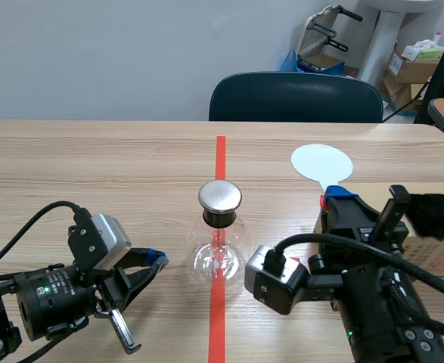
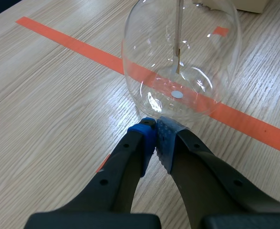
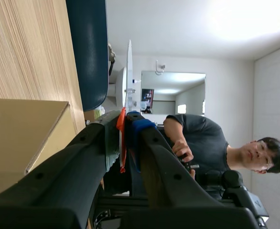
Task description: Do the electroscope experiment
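The electroscope (image 1: pixel 219 242), a round glass flask with a metal cap (image 1: pixel 220 196), stands on the orange tape line at the table's middle. In the left wrist view its glass bulb (image 2: pixel 180 57) sits just ahead of my fingertips, with a thin rod and leaf inside. My left gripper (image 1: pixel 158 262) (image 2: pixel 156 130) lies low on the table to the flask's left, shut on nothing. My right gripper (image 1: pixel 335 198) (image 3: pixel 125 117) is to the flask's right, shut on the red handle (image 3: pixel 122 138) of a paddle. The paddle's white disc (image 1: pixel 321 162) (image 3: pixel 129 67) points away from me.
A cardboard box (image 1: pixel 433 249) (image 3: pixel 20 138) stands at the right with a black fur piece (image 1: pixel 437 215) on top. A dark chair (image 1: pixel 296 97) stands behind the table's far edge. A person (image 3: pixel 211 143) in a dark shirt shows in the right wrist view.
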Tool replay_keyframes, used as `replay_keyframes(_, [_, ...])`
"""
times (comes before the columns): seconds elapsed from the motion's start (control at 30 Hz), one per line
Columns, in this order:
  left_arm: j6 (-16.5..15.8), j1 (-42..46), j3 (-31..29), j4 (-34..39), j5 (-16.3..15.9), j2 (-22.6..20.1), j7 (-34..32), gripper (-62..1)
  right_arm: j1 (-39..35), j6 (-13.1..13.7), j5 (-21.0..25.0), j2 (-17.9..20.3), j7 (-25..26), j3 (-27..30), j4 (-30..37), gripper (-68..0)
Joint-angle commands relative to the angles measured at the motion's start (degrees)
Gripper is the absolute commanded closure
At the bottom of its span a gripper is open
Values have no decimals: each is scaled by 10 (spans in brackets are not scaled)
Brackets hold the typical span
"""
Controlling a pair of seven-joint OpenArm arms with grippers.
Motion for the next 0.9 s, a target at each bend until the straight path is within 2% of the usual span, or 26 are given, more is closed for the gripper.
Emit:
replay_keyframes(0.0, [1,0,-3,10,-1,2,-8,-26,5,-6,-10,3,8,3,4,-9])
replay_keyframes(0.27, [1,0,-3,10,-1,2,-8,-26,5,-10,-32,10,56,4,4,-9])
replay_keyframes(0.6, [1,0,-3,10,-1,2,-8,-26,5,-10,-32,13,167,6,4,-9])
replay_keyframes(0.87, [1,0,-3,10,-1,2,-8,-26,5,-10,-32,13,236,6,4,-8])
